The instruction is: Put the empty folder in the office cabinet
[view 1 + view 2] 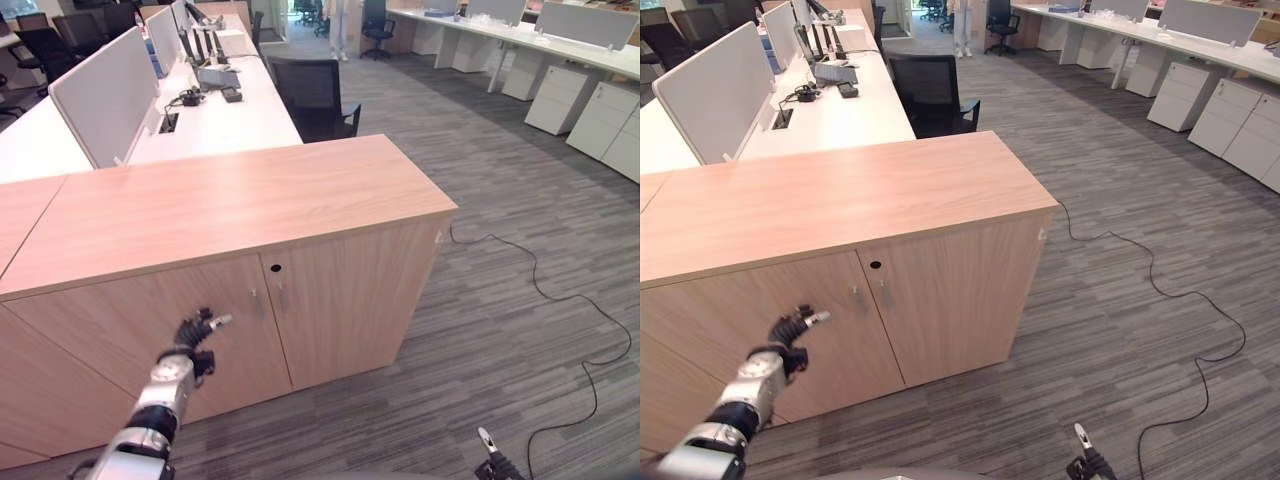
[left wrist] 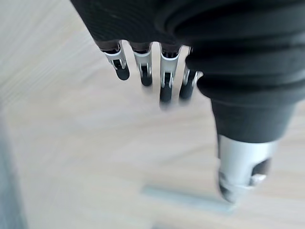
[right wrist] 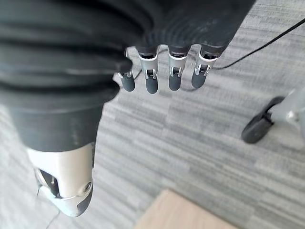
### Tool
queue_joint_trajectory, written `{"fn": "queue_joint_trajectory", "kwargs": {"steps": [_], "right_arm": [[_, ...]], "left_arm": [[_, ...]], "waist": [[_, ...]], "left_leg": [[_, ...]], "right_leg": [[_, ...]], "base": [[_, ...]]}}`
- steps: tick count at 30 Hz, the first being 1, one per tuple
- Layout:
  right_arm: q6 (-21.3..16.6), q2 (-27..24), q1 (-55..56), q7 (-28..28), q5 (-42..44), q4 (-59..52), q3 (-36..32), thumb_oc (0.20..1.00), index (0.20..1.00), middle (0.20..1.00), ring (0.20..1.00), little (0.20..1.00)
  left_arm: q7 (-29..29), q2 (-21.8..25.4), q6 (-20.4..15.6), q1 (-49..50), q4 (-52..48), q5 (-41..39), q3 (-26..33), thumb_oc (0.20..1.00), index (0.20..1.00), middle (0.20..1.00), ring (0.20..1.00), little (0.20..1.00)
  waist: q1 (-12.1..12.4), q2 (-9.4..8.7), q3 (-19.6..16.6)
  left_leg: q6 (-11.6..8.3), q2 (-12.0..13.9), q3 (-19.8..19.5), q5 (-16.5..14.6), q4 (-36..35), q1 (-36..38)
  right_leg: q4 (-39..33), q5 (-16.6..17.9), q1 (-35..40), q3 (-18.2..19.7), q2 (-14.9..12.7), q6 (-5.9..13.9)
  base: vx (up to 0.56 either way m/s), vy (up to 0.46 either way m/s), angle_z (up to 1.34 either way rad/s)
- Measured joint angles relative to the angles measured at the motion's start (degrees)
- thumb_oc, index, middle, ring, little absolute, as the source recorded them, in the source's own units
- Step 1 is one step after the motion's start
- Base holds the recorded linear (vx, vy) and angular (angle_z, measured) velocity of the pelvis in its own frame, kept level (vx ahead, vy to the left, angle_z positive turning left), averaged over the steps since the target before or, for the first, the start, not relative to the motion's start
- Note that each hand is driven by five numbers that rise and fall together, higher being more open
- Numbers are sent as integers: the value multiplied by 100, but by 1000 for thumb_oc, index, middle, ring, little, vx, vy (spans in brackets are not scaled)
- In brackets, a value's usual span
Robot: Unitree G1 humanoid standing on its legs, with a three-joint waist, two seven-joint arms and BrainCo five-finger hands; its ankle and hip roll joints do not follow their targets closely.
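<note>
reaching with relaxed, empty fingers, the left hand (image 1: 196, 333) hovers just beside the cabinet door (image 1: 150, 340), its handle (image 1: 253, 301) beyond the fingertips; right hand (image 3: 157, 71) loosely open over carpet.

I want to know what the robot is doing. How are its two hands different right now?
The left hand is raised in front of the closed cabinet door, near its handle; the right hand hangs low over the carpet. The left hand reaches toward wood; the right hand is away from the cabinet. Both are open and hold nothing.
</note>
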Motion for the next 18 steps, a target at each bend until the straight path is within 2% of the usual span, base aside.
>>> {"fn": "queue_joint_trajectory", "kwargs": {"steps": [3,7,12,18], "right_arm": [[-1,2,13,7,0,-4,-40,1000,1000,1000,1000,1000],[-7,6,27,97,-1,-12,-43,1000,1000,1000,1000,1000],[-19,58,40,181,-4,-20,-26,1000,1000,1000,1000,1000],[-50,226,158,272,-7,-9,41,1000,1000,1000,1000,1000]], "left_arm": [[-128,-417,-22,435,185,-161,55,1000,1000,1000,1000,1000],[-214,-749,-15,926,531,-139,42,1000,1000,1000,1000,1000],[-301,-920,-16,1297,1176,7,61,1000,1000,1000,1000,1000],[-300,-1097,6,1535,1772,767,122,1000,1000,1000,1000,1000]], "waist": [[-11,18,3],[8,25,16],[27,47,11],[34,46,10]], "left_leg": [[18,0,10,-21,-3,40],[19,1,-9,-28,-11,36],[-15,2,-74,-70,-12,3],[-15,1,-128,-71,-3,-17]], "right_leg": [[-1,-16,35,27,4,-2],[-1,-35,41,13,5,-8],[-1,-44,35,-52,3,-19],[-1,-58,26,-77,5,-24]], "base": [[7,2,-4],[-3,-1,2],[-15,-6,7],[-4,-8,4]]}}
